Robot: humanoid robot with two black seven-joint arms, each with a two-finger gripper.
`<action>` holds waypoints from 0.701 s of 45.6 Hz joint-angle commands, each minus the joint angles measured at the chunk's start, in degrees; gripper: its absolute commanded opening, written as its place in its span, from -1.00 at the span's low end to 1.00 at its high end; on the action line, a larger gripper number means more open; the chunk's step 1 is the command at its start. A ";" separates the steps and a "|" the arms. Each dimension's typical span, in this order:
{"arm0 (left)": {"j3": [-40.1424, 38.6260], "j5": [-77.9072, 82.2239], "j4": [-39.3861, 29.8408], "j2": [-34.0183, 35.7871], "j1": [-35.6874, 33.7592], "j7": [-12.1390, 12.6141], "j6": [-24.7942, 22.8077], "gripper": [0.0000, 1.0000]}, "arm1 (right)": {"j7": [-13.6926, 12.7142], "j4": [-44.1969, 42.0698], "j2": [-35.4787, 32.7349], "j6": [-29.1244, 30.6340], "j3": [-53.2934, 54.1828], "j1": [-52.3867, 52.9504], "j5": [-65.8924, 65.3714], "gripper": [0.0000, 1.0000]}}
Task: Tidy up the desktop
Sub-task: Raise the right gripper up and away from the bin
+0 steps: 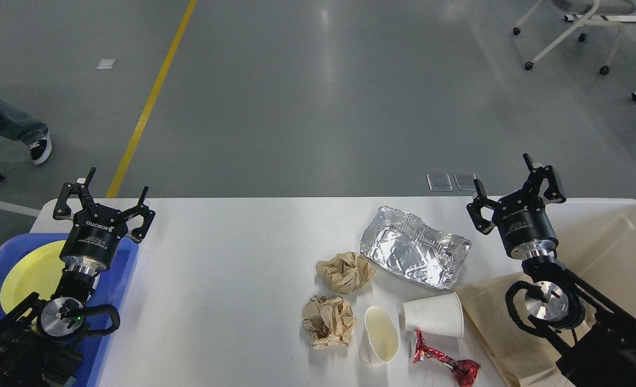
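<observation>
White desktop (232,279) — below both open grippers, left (105,201) and right (517,185).

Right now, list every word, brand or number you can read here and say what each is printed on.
"ROBOTIQ": white letters on the black body of the left gripper.
Smaller white print below it: too small to read.
White print on the right gripper: too blurred to read.
Crushed red metal can: no legible text.

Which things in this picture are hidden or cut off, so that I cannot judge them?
- Yellow plate, head view: my left arm covers part of it.
- Blue tray: cut off by the left and bottom edges.
- Beige bin: cut off by the right edge; my right arm hides its inside.
- Crushed red can: its end reaches the bottom edge.
</observation>
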 commanded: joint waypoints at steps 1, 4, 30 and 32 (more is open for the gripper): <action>0.00 0.02 0.00 0.00 0.00 -0.01 0.00 0.93 | 0.16 -0.18 -9.77 1.53 -10.55 5.74 -0.23 1.00; 0.00 0.02 0.00 0.00 0.00 -0.01 0.00 0.93 | 0.16 -0.09 -14.18 3.54 -18.36 11.09 -0.14 1.00; 0.00 0.02 0.00 0.00 0.00 0.08 0.00 0.93 | 0.16 0.35 -11.04 33.51 -105.38 75.34 -0.14 1.00; 0.00 0.02 0.00 0.00 0.00 0.08 0.00 0.93 | 0.16 0.44 -8.23 36.06 -109.95 78.42 -0.14 1.00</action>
